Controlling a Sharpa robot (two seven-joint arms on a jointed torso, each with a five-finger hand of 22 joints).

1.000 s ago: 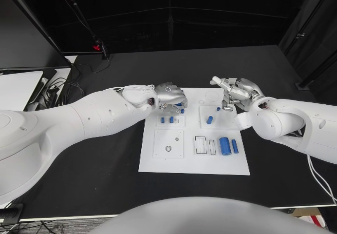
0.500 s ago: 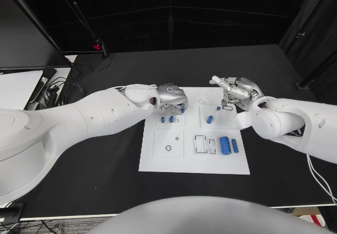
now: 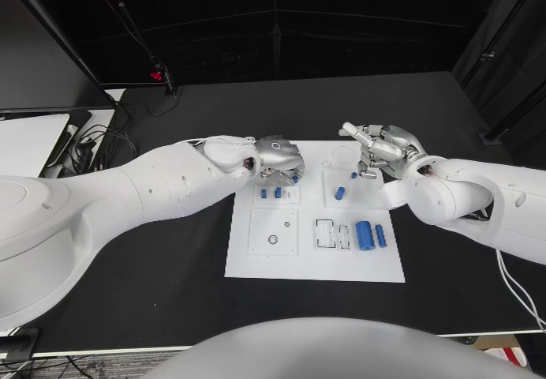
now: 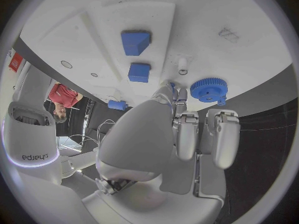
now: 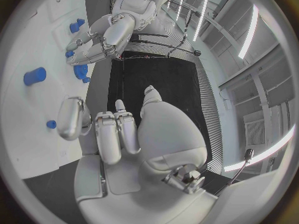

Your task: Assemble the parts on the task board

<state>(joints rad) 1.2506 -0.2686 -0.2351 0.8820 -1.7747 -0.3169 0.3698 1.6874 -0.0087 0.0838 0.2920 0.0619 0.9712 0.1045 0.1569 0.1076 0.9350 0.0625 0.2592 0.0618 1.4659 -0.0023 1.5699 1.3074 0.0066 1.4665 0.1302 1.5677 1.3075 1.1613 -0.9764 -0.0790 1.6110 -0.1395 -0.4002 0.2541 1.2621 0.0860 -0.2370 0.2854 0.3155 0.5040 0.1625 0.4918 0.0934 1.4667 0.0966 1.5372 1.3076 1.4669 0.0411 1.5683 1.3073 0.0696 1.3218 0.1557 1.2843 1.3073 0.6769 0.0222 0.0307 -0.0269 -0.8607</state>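
Head view: left hand (image 3: 277, 156) sits over the far-left corner of the task board (image 3: 316, 264), fingers curled down at a small blue part, a blue gear (image 4: 209, 89) beside them. Left wrist view puts the gear just beside the fingertips (image 4: 176, 91); whether they actually pinch the small part I cannot tell. Right hand (image 3: 385, 150) hovers over the board's far-right corner, fingers loosely apart, nothing in them.

Risks, as judgement:
- If the gear is nudged, it could slide off the board's far edge onto the desk (image 3: 170, 300), being so close to that edge.
- A tilted gear may jam or sit skew rather than seat flat.
- Both hands work the same far edge; crowding could knock the small blue peg (image 3: 339, 193) lying on the board near the right hand.

Parts: gear is a toothed blue disc. Two small blue blocks (image 4: 135, 41) stand in a raised white panel near the left hand. A larger blue cylinder (image 3: 364, 235) and a slimmer one (image 3: 380, 236) lie side by side toward the board's right edge, beside empty rectangular slots (image 3: 334, 234).
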